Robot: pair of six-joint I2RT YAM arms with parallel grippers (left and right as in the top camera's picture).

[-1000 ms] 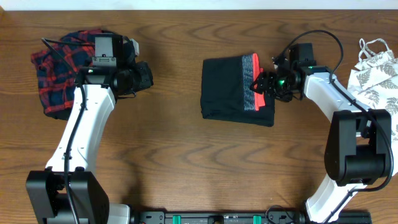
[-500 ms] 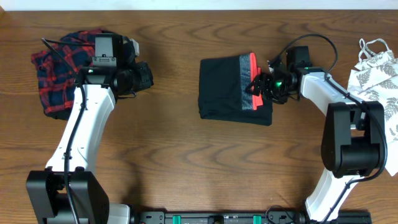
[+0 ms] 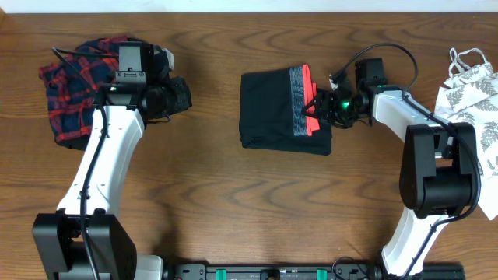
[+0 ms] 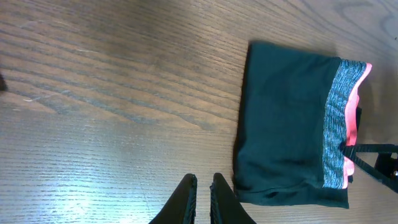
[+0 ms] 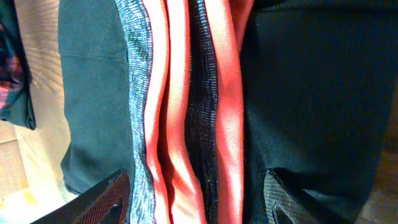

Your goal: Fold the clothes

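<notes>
At the middle of the table (image 3: 218, 202) the folded black leggings (image 3: 268, 109) are laid flat. Their stacked layers could be dragged askew if the waistband (image 3: 300, 101) is snagged or pushed unevenly. That edge is straddled by the right gripper (image 3: 317, 106), fingers (image 5: 115, 196) apart, nothing clamped; the left gripper (image 4: 202, 193) is held closed, empty.

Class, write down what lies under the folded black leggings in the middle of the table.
Around the leggings only the wooden table shows. Their folded layers, grey-and-coral waistband on top, cover whatever lies directly beneath, so nothing else can be confirmed.
</notes>
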